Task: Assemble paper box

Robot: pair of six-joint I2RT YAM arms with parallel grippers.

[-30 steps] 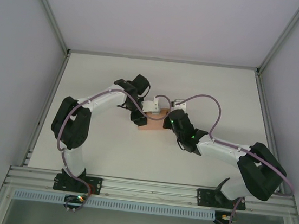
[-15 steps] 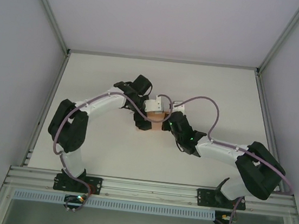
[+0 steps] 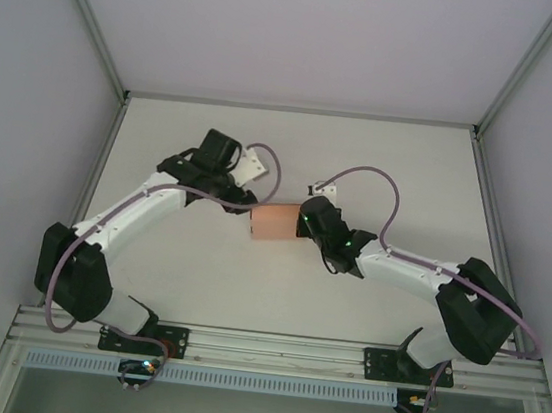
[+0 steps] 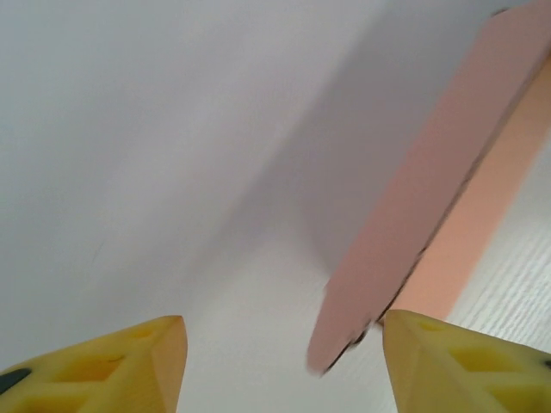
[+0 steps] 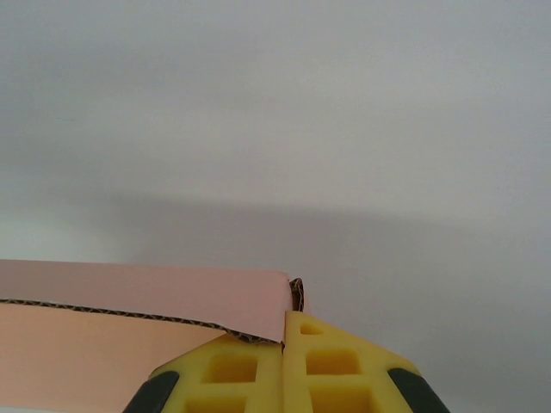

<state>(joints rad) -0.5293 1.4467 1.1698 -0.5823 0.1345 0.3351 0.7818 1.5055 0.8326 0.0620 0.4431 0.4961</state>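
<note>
The paper box (image 3: 276,223) is a small salmon-pink card box lying at the middle of the white table (image 3: 383,159). My right gripper (image 3: 303,222) is at its right end. In the right wrist view that gripper (image 5: 285,318) is shut on the box's pink wall (image 5: 129,292), and the corrugated edge sticks up between the yellow fingertips. My left gripper (image 3: 240,202) is just left of the box. In the left wrist view it (image 4: 282,322) stands open over bare table, and the corner of the box (image 4: 413,215) reaches down close to its right fingertip (image 4: 430,353).
Grey enclosure walls (image 3: 39,87) close in the table on the left, back and right. An aluminium rail (image 3: 278,350) with both arm bases runs along the near edge. The cables (image 3: 370,178) of both arms loop above the table near the box.
My left arm has swung back to the left, off the top of the box, and the gripper's jaws now stand apart. The box top is uncovered. My right gripper stays shut on the box's right end.
</note>
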